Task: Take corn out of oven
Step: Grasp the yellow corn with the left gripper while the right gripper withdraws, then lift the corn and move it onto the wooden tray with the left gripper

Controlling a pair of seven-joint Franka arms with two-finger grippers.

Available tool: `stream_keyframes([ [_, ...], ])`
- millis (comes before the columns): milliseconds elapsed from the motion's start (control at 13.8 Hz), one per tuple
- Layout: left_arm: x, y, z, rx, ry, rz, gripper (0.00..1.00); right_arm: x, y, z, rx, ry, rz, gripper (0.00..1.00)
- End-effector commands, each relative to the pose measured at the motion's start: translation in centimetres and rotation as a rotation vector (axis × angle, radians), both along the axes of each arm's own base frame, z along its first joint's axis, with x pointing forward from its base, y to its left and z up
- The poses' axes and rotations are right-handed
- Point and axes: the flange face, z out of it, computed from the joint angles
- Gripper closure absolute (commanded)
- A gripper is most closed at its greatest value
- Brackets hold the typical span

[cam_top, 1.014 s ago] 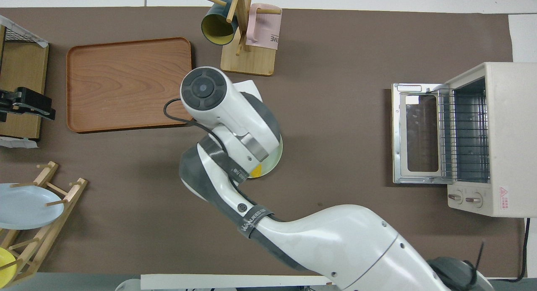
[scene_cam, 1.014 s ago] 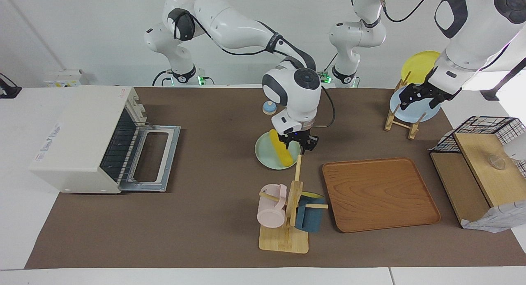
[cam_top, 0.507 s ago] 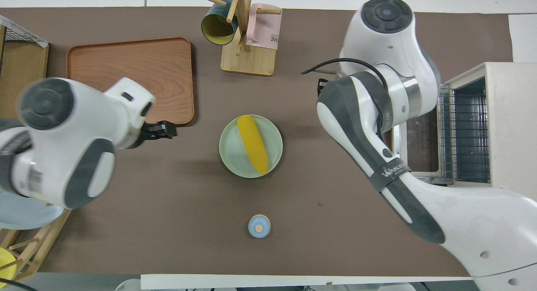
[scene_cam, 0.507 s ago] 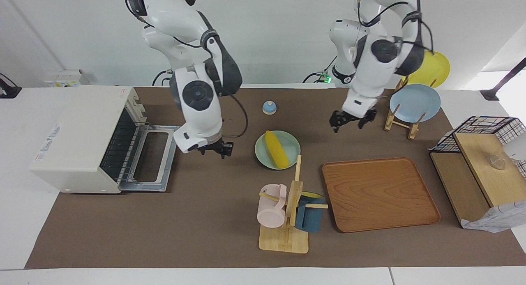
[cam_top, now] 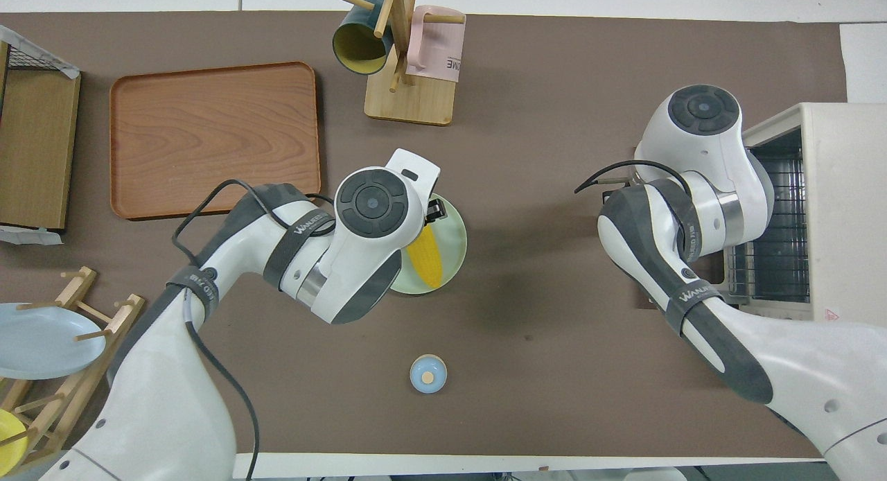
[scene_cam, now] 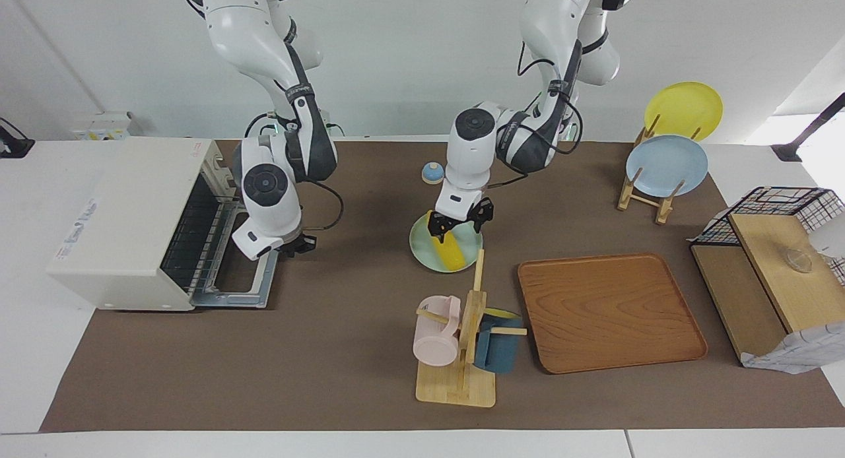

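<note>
Left gripper (scene_cam: 455, 226) low over corn (scene_cam: 451, 251) on green plate (scene_cam: 422, 245), fingers apart, apparently empty; could nudge cob off. Right gripper (scene_cam: 300, 245) by oven (scene_cam: 125, 214) door, empty, finger opening unreadable.

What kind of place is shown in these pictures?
Probably a robotics lab set up as a mock kitchen: two robot arms work at a table under a brown mat, with a toaster oven, a toy corn on a plate, and a mug rack.

Two high, opposed views, same table (scene_cam: 370, 392)
</note>
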Motion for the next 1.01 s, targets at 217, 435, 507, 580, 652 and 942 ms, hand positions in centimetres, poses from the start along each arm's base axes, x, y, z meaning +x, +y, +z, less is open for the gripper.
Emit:
stream_keyframes([
  [217, 1.7, -0.2, -2.7, 0.006, -0.012, 0.095, 1.0, -0.8, -1.4, -0.1, -0.071, -0.004, 0.084, 1.0],
  [435, 2.5, 0.8, -0.8, 0.062, 0.028, 0.054, 1.0, -0.4, -1.8, 0.8, -0.136, 0.012, 0.15, 1.0],
  [507, 3.7, 3.2, 0.8, 0.075, 0.044, 0.021, 1.0, 0.1, -1.9, 1.6, -0.155, 0.032, 0.176, 1.0],
  [580, 5.1, 6.3, 2.0, 0.084, 0.061, -0.016, 1.0, 0.4, -1.9, 2.7, -0.161, 0.056, 0.189, 1.0],
  [652, 7.6, 10.4, 2.3, 0.087, 0.078, -0.069, 1.0, 0.7, -2.2, 4.4, -0.164, 0.079, 0.21, 1.0],
  [942, 17.2, 24.0, 3.1, 0.051, -0.026, -0.11, 1.0, -0.4, -6.2, 11.0, -0.145, 0.108, 0.271, 1.0],
])
